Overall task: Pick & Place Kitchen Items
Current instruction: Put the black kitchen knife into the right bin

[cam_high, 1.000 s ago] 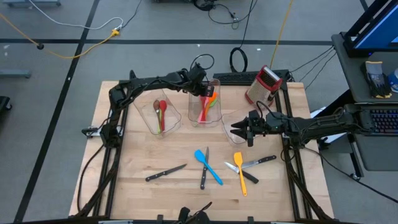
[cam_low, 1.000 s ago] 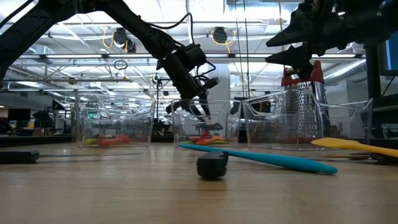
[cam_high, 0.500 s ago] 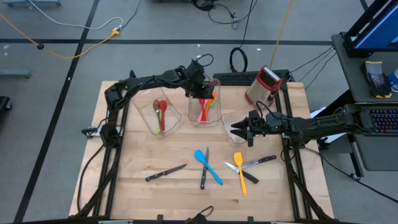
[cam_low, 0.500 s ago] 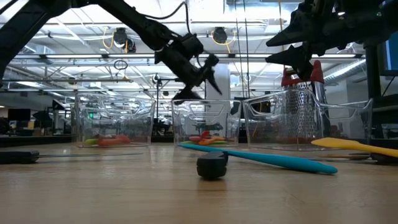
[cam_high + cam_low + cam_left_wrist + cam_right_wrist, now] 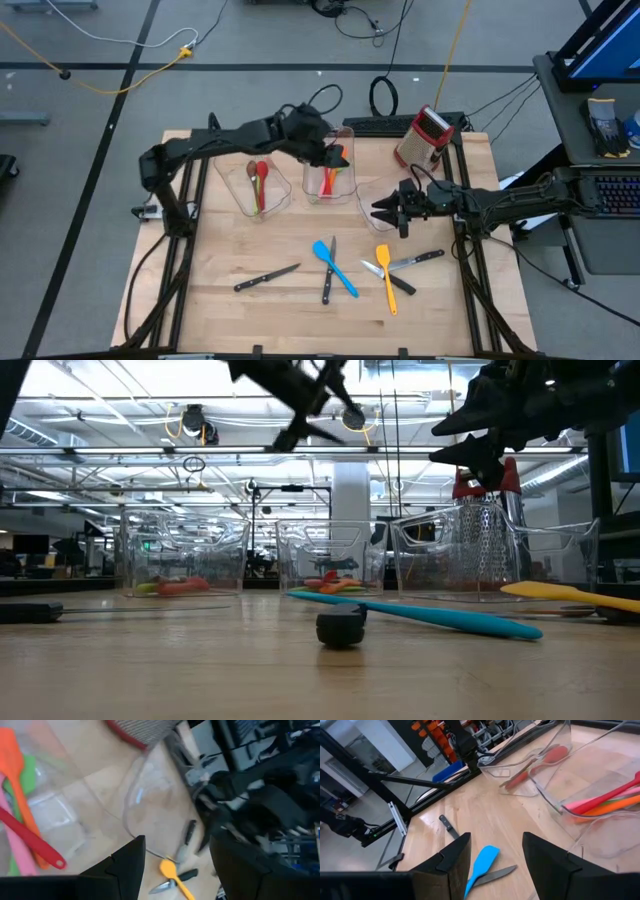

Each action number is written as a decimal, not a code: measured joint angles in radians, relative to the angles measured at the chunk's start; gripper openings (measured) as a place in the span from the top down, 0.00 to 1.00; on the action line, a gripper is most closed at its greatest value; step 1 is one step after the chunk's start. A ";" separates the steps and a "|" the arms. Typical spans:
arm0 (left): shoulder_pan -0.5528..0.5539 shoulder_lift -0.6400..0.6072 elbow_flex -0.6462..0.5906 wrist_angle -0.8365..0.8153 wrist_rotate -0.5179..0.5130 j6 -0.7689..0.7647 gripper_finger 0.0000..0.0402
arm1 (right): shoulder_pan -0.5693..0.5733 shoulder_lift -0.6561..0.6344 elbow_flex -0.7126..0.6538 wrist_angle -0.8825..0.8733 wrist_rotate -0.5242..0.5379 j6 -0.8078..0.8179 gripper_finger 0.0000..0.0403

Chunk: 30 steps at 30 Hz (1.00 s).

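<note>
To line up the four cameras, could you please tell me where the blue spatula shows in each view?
High view: blue spatula on the bare table, centre, beside a black-handled knife.
Low view: lying across the foreground.
Left wrist view: not in it.
Right wrist view: between the fingers.
Shared landmark: the middle bin of bright utensils.

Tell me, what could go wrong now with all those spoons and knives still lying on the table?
The knife lies right against the blue spatula, so a grab for one might drag the other. The yellow spatula also lies tangled with two knives. The open left gripper hangs above the middle bin, and the open right gripper sits by the right bin; a careless swing might bump either.
</note>
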 joint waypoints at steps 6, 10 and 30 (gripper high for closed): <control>-0.140 -0.098 0.001 -0.075 -0.137 -0.060 0.44 | 0.000 0.000 0.000 -0.002 -0.025 0.004 0.58; -0.248 -0.125 0.002 -0.169 -0.201 -0.123 0.44 | 0.000 0.000 0.000 0.005 -0.044 0.035 0.58; -0.666 -0.117 0.001 -0.612 -0.434 -0.560 0.44 | 0.000 0.000 0.000 0.007 -0.041 0.027 0.58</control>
